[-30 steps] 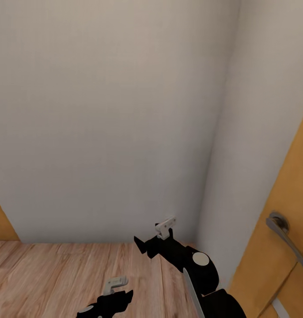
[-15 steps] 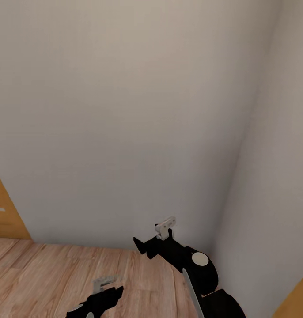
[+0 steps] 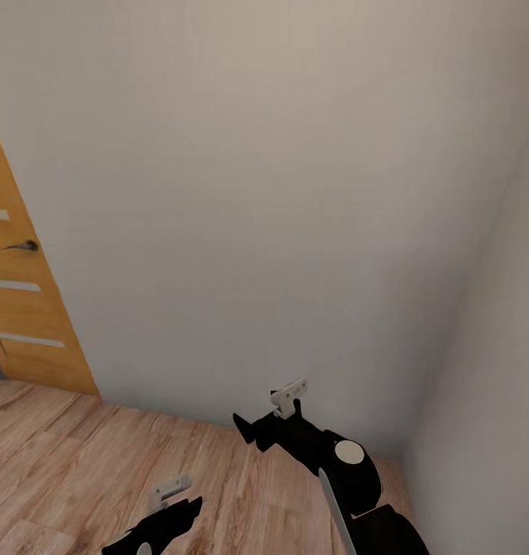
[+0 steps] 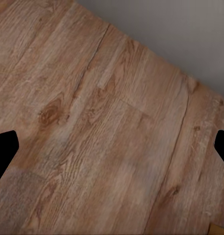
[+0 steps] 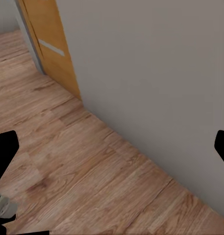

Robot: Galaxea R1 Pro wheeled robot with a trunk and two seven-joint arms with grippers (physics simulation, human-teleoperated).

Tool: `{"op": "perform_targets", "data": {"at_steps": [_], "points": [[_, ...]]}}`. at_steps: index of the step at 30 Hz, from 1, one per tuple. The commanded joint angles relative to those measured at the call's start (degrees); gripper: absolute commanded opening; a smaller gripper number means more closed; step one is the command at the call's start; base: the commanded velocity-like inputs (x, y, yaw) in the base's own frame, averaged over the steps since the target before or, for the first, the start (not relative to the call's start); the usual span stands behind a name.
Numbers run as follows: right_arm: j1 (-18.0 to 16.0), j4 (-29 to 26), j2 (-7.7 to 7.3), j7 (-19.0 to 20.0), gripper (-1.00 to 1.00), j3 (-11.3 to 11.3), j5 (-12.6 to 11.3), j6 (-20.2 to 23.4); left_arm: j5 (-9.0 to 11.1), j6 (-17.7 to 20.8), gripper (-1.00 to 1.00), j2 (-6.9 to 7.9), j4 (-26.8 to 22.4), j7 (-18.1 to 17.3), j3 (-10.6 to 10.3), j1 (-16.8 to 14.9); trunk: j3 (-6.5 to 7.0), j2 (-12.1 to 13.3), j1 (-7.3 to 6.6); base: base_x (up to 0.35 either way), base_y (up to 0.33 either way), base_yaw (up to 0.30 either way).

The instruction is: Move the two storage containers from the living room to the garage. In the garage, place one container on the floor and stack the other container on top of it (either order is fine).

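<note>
Even, soft light (wrist views blurry).

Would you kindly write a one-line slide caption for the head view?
Both pincers, left and right, open and empty over a wood plank floor, facing a white wall beside a wooden door.

The wooden door (image 3: 25,308) is cut off by the head view's left edge, so only part of its panel and handle shows. The left gripper (image 3: 170,493) runs off that view's bottom edge, its arm out of sight. In each wrist view, 2 dark finger tips (image 4: 4,154) enter from the edges.
</note>
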Motion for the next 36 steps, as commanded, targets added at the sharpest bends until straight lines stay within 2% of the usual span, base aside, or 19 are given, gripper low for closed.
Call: {"op": "perform_targets", "data": {"at_steps": [1,15,36], "points": [[0.00,0.00,0.00,-0.01,1.00,0.00,-0.01,0.00,0.00,0.00,1.00,0.00,0.00,0.00,0.00,0.00,0.00,0.00,0.00,0.000,0.000,0.288],[0.00,0.00,0.00,-0.63,1.00,0.02,-0.01,-0.17,-0.05,0.03,1.00,0.00,0.57,0.00,0.08,0.00,0.00,0.00,0.00,0.024,0.000,0.289],[0.00,0.00,0.00,-1.51,1.00,0.24,-0.10,-0.18,-0.07,0.09,1.00,0.00,0.80,0.00,0.17,0.00,0.00,0.00,0.00,0.314,0.021,0.289]]}}
